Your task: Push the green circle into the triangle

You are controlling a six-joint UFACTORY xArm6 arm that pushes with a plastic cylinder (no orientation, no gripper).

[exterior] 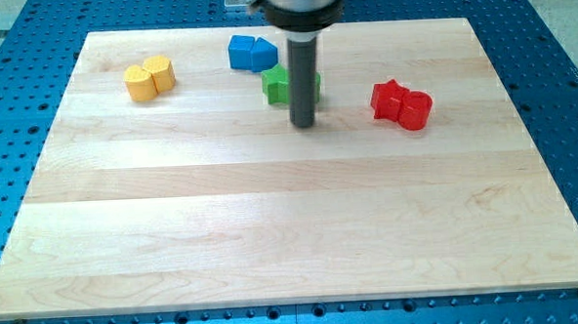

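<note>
**Plainly a light, hard block, to be pushed and not gripped**

Nearest the view's bottom, only bare wood of the board is seen. Farther up, my tip is set down on the board, just at the lower edge of the green cluster, whether touching it or not cannot be told. No fingers are carried by the rod, so nothing is clasped or let go; contact is made by the rod's end alone.

The green cluster is taken as landmark. It is partly hidden behind the rod, so the green circle cannot be told apart from its green neighbour with certainty. To the cluster's right, well apart, the red blocks are found. To its left, well apart, the yellow blocks are placed. Just above it, near the board's far edge, the blue pair is seen, the right one judged to be the triangle.

The green block is judged small, rigid and light, likely to slide readily on smooth wood and to spin if struck off-centre. It is best met squarely on the side facing away from the triangle.
</note>
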